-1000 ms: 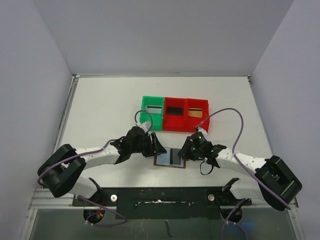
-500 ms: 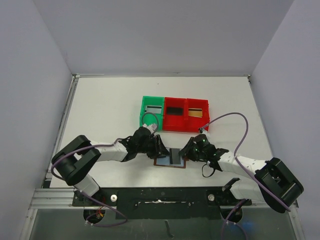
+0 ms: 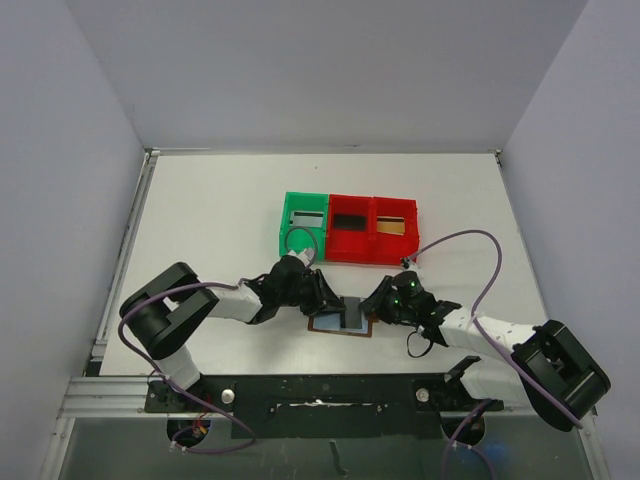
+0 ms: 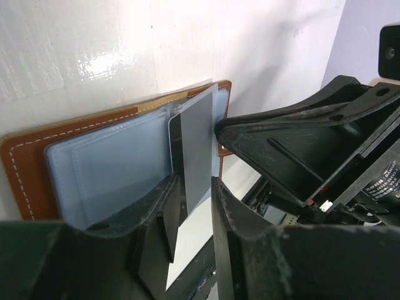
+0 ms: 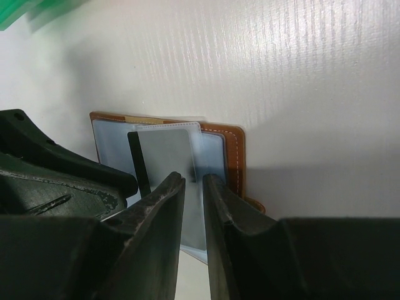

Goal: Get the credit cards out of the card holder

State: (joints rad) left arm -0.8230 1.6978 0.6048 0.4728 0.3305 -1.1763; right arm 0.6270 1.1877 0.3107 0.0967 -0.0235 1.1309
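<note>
Left arm's elbow has swung in toward centre vs. 1 s ago. Left gripper [image 4: 195,187] now sits tighter against the wallet [image 4: 25,169], and right gripper [image 5: 194,181] has barely moved. Wallet itself has barely shifted.

Wallet lies open & flat on the white table [image 3: 220,200], toward the near edge, between the two grippers, pale blue-grey pockets up. We see one grey card [image 4: 197,137] w/ a dark stripe along one long edge. It lies on the pockets of the wallet's right half, one end about level w/ the brown rim. Other end is hidden behind the left gripper's fingers [image 4: 156,219], so we can't tell if it is still tucked in.

Left gripper: jaws a narrow gap apart, tips over the card, card face showing through the gap. Can't tell if clamped on anything.

Right gripper: jaws almost together, tips over a long edge of the card. Grip can't be told either.

Green bin [image 3: 285,225] & red bins [image 3: 350,252] stand side by side farther back, apart from the wallet.
</note>
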